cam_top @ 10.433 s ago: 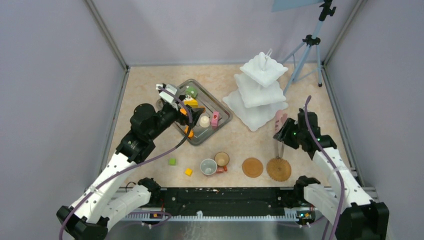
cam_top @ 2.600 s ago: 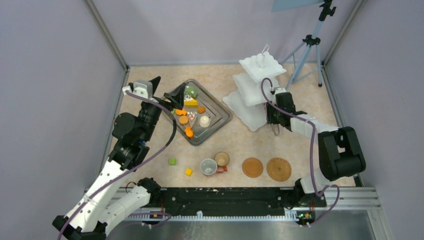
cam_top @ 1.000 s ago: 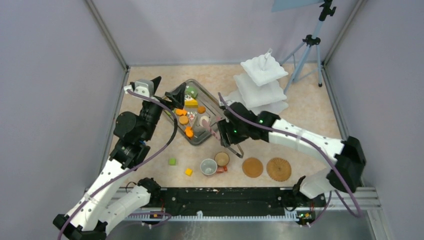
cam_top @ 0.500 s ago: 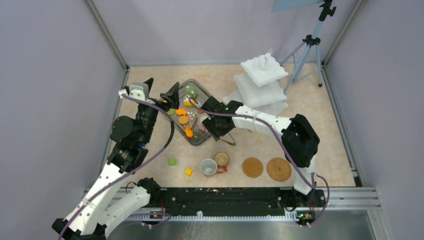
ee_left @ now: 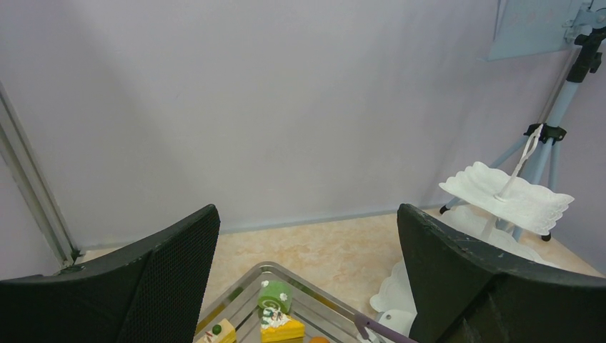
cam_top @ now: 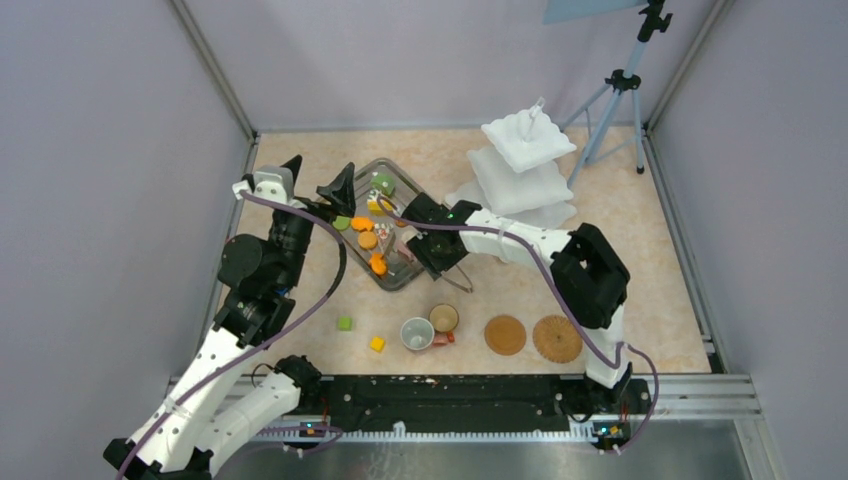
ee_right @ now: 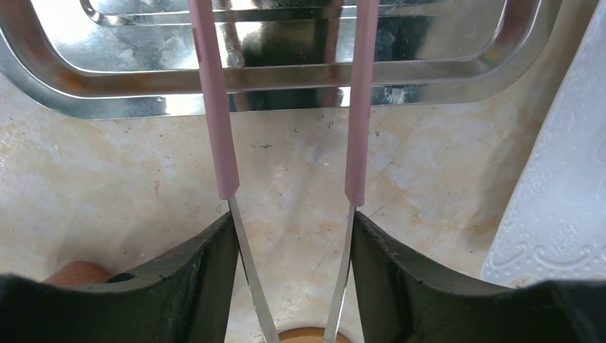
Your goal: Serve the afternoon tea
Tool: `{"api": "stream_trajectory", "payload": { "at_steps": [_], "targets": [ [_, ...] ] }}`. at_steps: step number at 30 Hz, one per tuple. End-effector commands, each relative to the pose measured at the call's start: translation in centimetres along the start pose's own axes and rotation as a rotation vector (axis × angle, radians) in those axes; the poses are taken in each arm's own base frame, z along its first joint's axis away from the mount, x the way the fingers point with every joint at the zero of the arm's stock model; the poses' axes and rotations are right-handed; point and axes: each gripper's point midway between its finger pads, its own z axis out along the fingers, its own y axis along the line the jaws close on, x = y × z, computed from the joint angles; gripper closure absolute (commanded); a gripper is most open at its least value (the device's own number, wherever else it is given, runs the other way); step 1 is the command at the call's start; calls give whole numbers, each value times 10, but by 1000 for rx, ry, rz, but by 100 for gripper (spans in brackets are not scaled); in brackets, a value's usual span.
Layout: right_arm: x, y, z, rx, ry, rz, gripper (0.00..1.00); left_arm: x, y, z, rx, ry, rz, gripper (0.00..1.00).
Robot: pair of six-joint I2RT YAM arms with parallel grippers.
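Several toy pastries lie in the steel tray point(cam_top: 397, 284): orange rounds point(cam_top: 368, 240), a green roll point(cam_top: 383, 184) and a yellow cake wedge point(cam_top: 379, 204). My right gripper point(cam_top: 436, 248) hangs over the tray's right edge, closing on the pink tongs point(ee_right: 220, 136), whose pink tips reach over the tray point(ee_right: 286, 86). My left gripper point(cam_top: 318, 178) is raised above the tray's far left corner, open and empty point(ee_left: 309, 221), with the green roll point(ee_left: 275, 294) below it. Two cups point(cam_top: 417, 333) point(cam_top: 444, 318) and two woven mats point(cam_top: 505, 335) point(cam_top: 557, 338) sit near the front. The white three-tier stand point(cam_top: 520, 170) is at the back right.
A green cube point(cam_top: 345, 323) and a yellow cube point(cam_top: 377, 344) lie on the table left of the cups. A tripod point(cam_top: 612, 100) stands behind the stand. The stand's lowest tier point(ee_right: 564, 179) lies just right of my right gripper.
My right gripper has carried the tongs left and farther away, from beside the white stand to the tray's right edge. The left gripper has drifted slightly left and up, still open.
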Motion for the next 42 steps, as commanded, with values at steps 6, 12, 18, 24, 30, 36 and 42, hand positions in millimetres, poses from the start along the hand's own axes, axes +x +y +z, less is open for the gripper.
{"api": "stream_trajectory", "payload": {
  "at_steps": [6,12,18,24,30,36,42],
  "targets": [
    [-35,-2,-16,-5,-122,30,58,-11,1,1,-6,-44,-5,1],
    [-46,-4,-44,-18,-216,51,68,-10,0,2,0,-41,-7,1],
    [-30,-13,-91,-23,-273,107,72,-11,-1,1,3,-43,-9,1],
    [16,-17,-137,-80,-303,190,74,-9,-2,2,8,-37,-13,1],
    [79,-45,-184,-14,-316,315,75,-8,-4,3,17,-33,-20,1],
    [115,-95,-214,157,-336,443,76,-6,-8,4,35,-25,-29,1],
    [117,-139,-221,242,-340,534,76,0,-9,6,38,-8,-24,1]
  ]
}}
